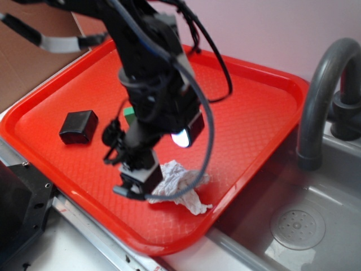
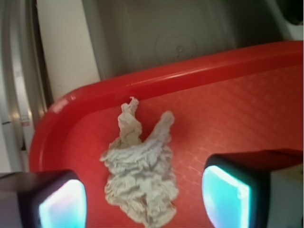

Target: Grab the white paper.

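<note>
Currently arm low over red tray [image 1: 248, 121], jaws [image 1: 141, 183] pointing down at the paper [image 1: 180, 183]. Wrist view: jaws spread wide, one pad [image 2: 61, 204] at lower left, other pad [image 2: 225, 197] at lower right, both glowing cyan, w/ paper [image 2: 140, 175] lying between them; nothing pinched, clear gap on each side of the wad. Paper = crumpled white wad, flat on tray floor near the tray's front edge, two twisted tails pointing toward the rim. Ext. view: wad sits just beside the jaws on the sink side, partly hidden by them. Black box [image 1: 79, 127] on tray, well apart from paper, on the far side of the arm. Green block [image 1: 129, 114] mostly hidden behind arm, only a sliver visible. Grey sink [image 1: 316, 209] w/ drain [image 1: 297, 226] next to tray; grey faucet [image 1: 321, 84] arches above it.
</note>
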Available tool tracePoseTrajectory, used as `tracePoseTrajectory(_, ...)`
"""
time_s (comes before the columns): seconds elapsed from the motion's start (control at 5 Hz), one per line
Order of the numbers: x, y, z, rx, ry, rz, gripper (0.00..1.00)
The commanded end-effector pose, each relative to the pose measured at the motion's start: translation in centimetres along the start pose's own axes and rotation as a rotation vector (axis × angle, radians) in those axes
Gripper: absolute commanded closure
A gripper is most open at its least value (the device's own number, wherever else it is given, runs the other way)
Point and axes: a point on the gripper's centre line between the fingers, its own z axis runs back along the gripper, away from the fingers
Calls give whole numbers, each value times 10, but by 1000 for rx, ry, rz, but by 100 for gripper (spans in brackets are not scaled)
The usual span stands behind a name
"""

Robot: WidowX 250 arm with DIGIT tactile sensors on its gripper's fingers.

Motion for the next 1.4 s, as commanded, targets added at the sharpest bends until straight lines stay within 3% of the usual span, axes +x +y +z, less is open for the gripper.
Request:
tracePoseTrajectory(0.0, 7, -18, -32, 4, 111, -14, 0)
tracePoseTrajectory(0.2, 10, -27, -45, 13, 175, -20, 0)
tracePoseTrajectory(0.4, 10, -30, -52, 15, 209, -17, 100)
tracePoseTrajectory(0.8, 1, -24, -32, 62, 199, 46, 100)
tracePoseTrajectory(1.0, -11, -1, 5, 106, 131, 141, 100)
tracePoseTrajectory(1.2, -30, 19, 57, 150, 91, 382, 100)
